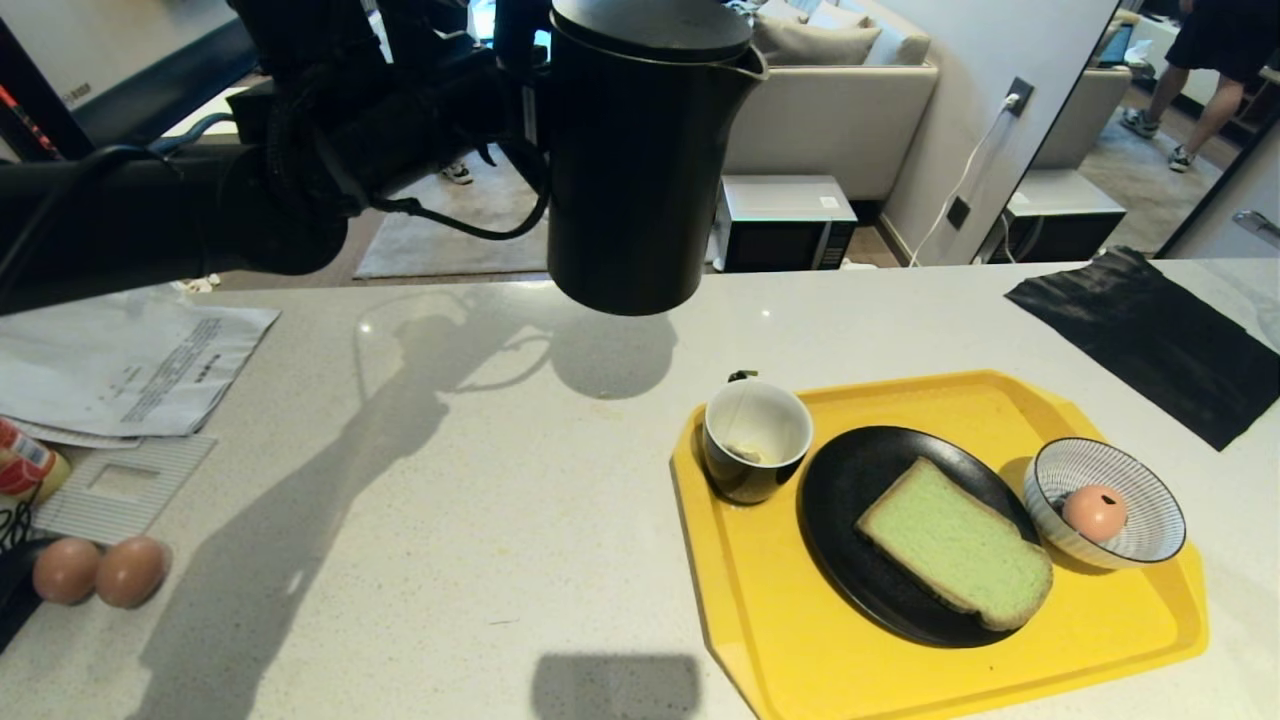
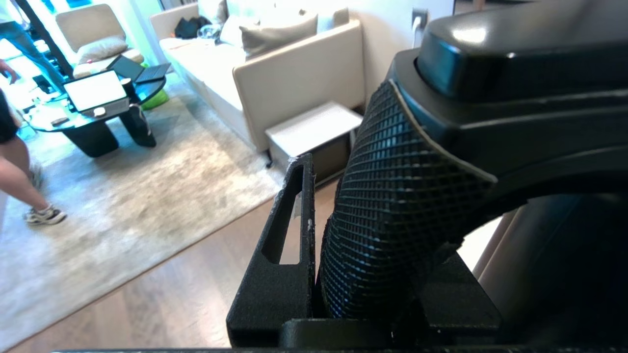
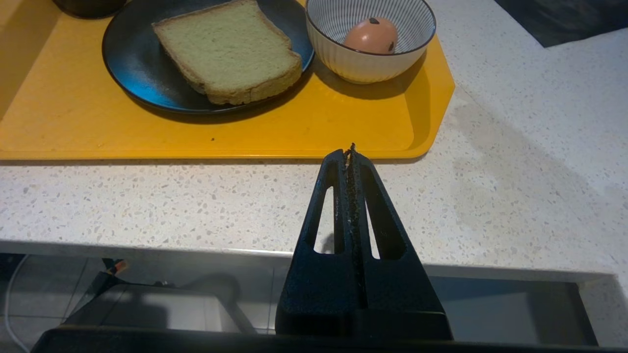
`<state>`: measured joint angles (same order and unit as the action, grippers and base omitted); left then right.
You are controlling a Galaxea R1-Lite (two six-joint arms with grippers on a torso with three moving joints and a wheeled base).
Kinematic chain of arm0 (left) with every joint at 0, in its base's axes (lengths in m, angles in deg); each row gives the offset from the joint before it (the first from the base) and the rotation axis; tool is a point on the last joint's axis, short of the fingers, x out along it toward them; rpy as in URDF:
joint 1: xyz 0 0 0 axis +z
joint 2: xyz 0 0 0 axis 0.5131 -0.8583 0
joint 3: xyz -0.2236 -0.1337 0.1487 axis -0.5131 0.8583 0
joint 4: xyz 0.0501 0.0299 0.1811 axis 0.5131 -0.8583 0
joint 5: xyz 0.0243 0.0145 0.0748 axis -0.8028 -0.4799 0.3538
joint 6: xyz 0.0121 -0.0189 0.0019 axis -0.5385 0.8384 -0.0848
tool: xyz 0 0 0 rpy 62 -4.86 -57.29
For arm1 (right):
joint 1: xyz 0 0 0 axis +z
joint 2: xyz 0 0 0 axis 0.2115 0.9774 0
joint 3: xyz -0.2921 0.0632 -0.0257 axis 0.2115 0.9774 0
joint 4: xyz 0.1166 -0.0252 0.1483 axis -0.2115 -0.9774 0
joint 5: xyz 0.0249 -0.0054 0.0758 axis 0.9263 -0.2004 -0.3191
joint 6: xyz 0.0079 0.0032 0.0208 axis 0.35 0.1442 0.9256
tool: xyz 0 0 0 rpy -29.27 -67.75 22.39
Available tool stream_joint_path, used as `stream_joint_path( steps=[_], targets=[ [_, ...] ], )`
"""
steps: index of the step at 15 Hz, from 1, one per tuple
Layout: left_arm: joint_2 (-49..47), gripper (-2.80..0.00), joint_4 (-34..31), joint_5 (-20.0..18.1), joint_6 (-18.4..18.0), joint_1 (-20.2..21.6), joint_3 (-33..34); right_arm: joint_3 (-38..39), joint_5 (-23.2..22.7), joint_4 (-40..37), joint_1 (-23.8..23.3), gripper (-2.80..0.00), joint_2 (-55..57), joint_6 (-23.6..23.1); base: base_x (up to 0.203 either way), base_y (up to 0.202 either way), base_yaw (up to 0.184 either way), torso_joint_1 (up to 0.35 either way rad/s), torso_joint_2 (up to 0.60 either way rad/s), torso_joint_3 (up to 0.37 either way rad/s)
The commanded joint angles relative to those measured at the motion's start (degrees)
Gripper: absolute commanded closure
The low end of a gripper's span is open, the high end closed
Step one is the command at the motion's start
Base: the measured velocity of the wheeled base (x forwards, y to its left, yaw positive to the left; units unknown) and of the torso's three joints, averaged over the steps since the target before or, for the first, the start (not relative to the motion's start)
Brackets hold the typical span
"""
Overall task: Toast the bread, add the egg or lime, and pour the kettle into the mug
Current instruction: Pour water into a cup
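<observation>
My left gripper [image 2: 365,255] pinches the textured handle of the tall matte black kettle [image 1: 640,150], held in the air above the white speckled counter [image 1: 450,480]; its lid top is cut off. My right gripper [image 3: 351,162], pressed together, idles near the yellow tray [image 3: 245,137]. The paper sheet's [image 1: 130,360] print is unreadable.

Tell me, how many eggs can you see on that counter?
3. Two plain brown eggs lie side by side at the speckled white counter's left edge; one pinkish egg with black marks sits in the striped bowl on the yellow tray.
</observation>
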<state>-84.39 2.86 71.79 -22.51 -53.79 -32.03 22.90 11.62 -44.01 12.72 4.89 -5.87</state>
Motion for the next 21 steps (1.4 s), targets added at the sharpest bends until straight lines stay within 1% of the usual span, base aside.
stream_joint_path(
  steps=[1, 3, 4, 6, 7, 11, 12, 15, 19, 21],
  targets=[
    [-0.49, 0.0, -0.08, -1.39, -1.36, 0.19, 0.2, 0.09, 0.0, 0.0, 0.02, 0.0, 0.02, -0.07, 0.0, 0.0, 0.0, 0.0, 0.0, 0.0],
    [-0.52, 0.0, -1.07, -2.65, -5.51, 0.07, 0.72, 0.03, 0.0, 0.0, -0.01, 0.0, 0.02, -0.05, 0.0, 0.0, 0.0, 0.0, 0.0, 0.0],
    [-0.58, 0.0, -2.06, -3.13, -7.03, 0.07, 0.88, 0.09, 0.0, 0.0, 0.02, 0.0, 0.02, -0.16, 0.0, 0.0, 0.0, 0.0, 0.0, 0.0],
    [-0.78, 0.0, -3.17, -5.28, -10.36, 0.14, 1.1, 0.08, 0.0, 0.0, 0.02, 0.0, 0.02, -0.05, 0.0, 0.0, 0.0, 0.0, 0.0, 0.0],
    [-0.98, 0.0, -3.87, -6.29, -12.94, 0.29, 1.08, 0.08, 0.0, 0.0, 0.02, 0.0, 0.02, -0.06, 0.0, 0.0, 0.0, 0.0, 0.0, 0.0],
    [-2.03, 0.0, -7.91, -8.7, -21.28, 2.88, 0.98, 0.01, 0.0, 0.0, 0.02, 0.0, 0.02, -0.07, 0.0, 0.0, 0.0, 0.0, 0.0, 0.0],
    [-2.6, 0.0, -8.89, -8.95, -22.27, 3.4, 0.69, 0.04, 0.0, 0.0, -0.03, 0.0, 0.07, -0.08, 0.0, 0.0, 0.0, 0.0, 0.0, 0.0],
    [-3.56, 0.0, -10.08, -8.14, -22.66, 3.76, -0.09, 0.09, 0.0, 0.0, 0.02, 0.0, 0.05, -0.05, 0.0, 0.0, 0.0, 0.0, 0.0, 0.0],
    [-3.15, 0.0, -9.75, -3.45, -22.3, 3.68, -1.02, 0.01, 0.0, 0.0, -0.01, 0.0, 0.02, -0.19, 0.0, 0.0, 0.0, 0.0, 0.0, 0.0],
    [-2.08, 0.0, -9.77, -0.49, -22.22, 3.71, -1.06, 0.09, 0.0, 0.0, 0.02, 0.0, 0.02, -0.05, 0.0, 0.0, 0.0, 0.0, 0.0, 0.0]
  ],
)
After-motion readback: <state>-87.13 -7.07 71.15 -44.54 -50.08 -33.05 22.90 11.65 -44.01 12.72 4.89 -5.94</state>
